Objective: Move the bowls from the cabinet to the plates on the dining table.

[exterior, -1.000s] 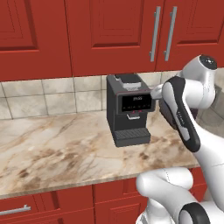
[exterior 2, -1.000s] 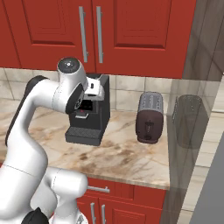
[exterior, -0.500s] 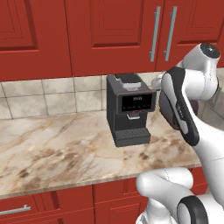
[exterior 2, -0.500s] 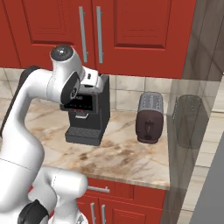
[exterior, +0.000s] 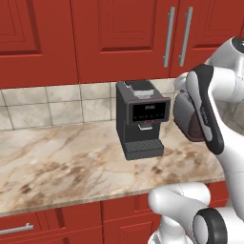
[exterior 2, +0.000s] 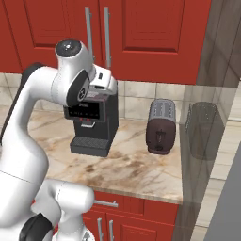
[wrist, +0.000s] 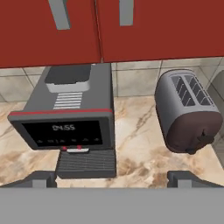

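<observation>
The table [exterior: 57, 167] is a beige-brown veined marble slab running along a tiled wall, with red fronts below its front edge. A dark coffee machine [exterior: 141, 118] stands on it toward the back edge, its drip tray facing the front. Beside it, toward the table's right end, sits a grey and dark brown toaster [exterior 2: 161, 126], apart from the machine. The left stretch of marble carries nothing else.

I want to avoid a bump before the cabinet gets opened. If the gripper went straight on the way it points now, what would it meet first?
Probably the right part of the coffee machine's front; the open gripper looks down there, though depth is unclear.
</observation>
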Robot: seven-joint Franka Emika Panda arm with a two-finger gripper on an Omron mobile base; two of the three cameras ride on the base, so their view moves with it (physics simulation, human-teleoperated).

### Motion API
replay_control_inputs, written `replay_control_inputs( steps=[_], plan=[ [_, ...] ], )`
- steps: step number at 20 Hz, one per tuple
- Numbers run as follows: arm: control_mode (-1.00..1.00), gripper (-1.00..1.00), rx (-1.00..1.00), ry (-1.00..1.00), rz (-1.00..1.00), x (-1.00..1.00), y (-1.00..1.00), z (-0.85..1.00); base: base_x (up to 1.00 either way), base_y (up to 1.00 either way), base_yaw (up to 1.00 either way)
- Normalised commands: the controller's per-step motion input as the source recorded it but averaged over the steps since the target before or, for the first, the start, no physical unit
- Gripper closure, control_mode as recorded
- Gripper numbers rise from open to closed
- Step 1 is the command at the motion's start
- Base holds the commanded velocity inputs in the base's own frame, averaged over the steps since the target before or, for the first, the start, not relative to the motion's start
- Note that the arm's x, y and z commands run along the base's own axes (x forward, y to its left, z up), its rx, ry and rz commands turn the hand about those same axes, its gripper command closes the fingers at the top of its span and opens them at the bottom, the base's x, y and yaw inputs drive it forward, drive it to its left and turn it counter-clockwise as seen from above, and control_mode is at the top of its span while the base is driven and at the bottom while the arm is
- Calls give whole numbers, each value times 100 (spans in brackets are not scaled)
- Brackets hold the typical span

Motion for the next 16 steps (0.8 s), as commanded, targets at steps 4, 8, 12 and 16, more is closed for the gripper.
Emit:
replay_control_inputs(
  steps=[4,8,12,16],
  plan=[
    [-100,-100,0,0,0,0,-28,31,0,0,0],
    [-100,-100,0,0,0,0,-18,37,0,0,0],
    [-100,-100,0,0,0,0,-3,31,0,0,0],
    [-100,-100,0,0,0,3,0,24,0,0,0]
  ],
)
